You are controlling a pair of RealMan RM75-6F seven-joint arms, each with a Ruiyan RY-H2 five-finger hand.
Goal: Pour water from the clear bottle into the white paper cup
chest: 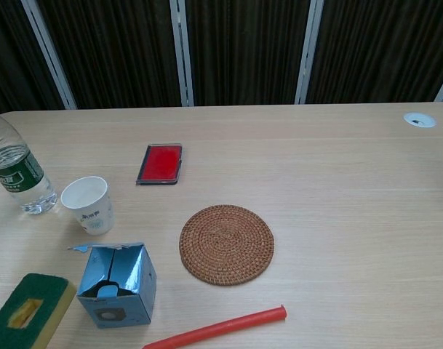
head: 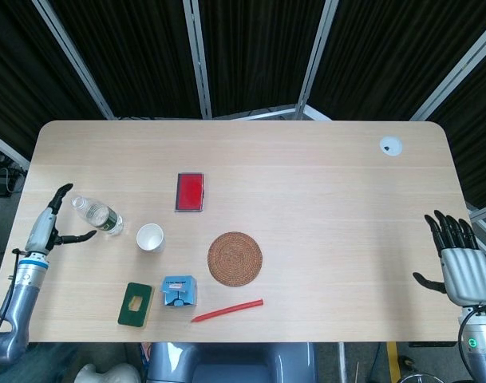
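The clear bottle (head: pixel 98 215) with a green label stands on the left part of the table; the chest view shows the bottle (chest: pixel 16 171) at its left edge. The white paper cup (head: pixel 150 238) stands upright just to its right, also seen as the cup (chest: pixel 89 203) in the chest view, empty as far as I can see. My left hand (head: pixel 54 225) is open beside the bottle's left, fingers spread toward it, not touching. My right hand (head: pixel 456 255) is open at the table's right edge, far from both.
A red flat case (head: pixel 190 191), a round woven coaster (head: pixel 235 258), a blue carton (head: pixel 179 290), a green-yellow sponge (head: pixel 136 304) and a red stick (head: pixel 227 310) lie around the cup. A white grommet (head: pixel 391 145) sits at the far right corner.
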